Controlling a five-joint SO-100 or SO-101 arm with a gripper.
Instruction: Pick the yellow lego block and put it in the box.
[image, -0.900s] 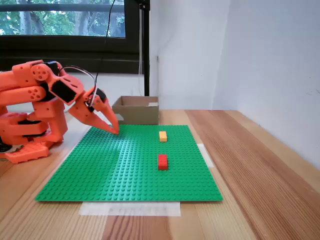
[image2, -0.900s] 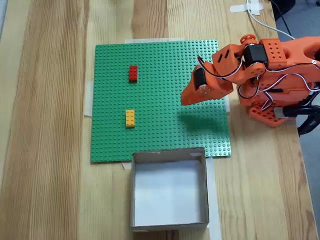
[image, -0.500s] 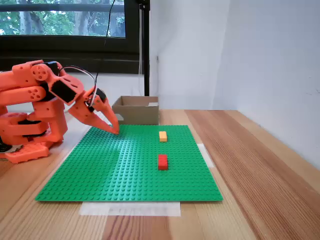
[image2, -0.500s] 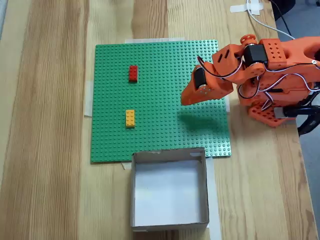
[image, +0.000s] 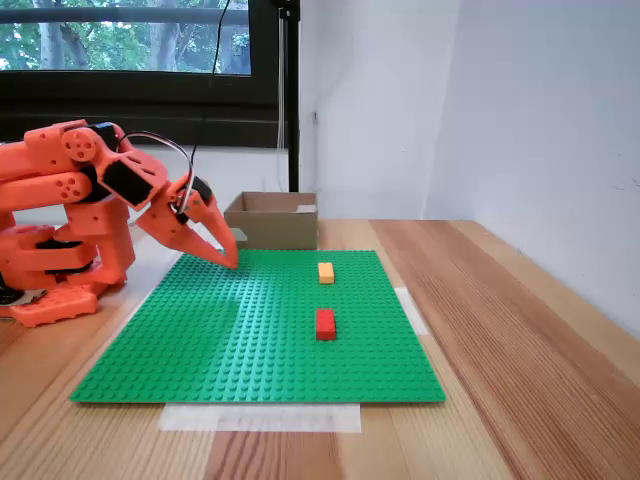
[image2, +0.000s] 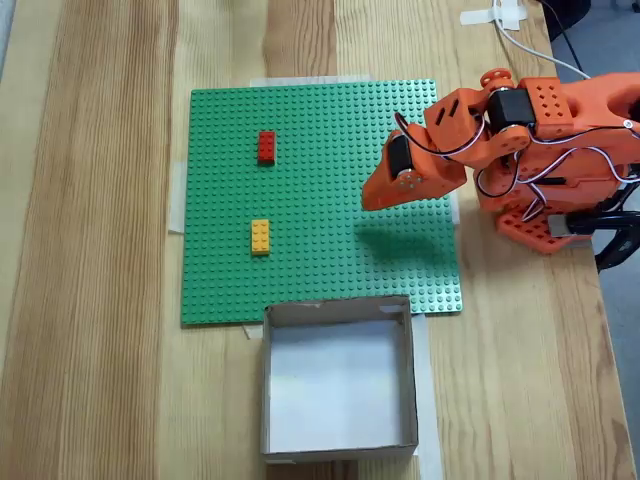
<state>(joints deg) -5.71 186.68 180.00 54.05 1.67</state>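
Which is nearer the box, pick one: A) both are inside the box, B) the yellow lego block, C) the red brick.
B: in a fixed view from above, the yellow lego block lies on the green baseplate between the red brick and the box.
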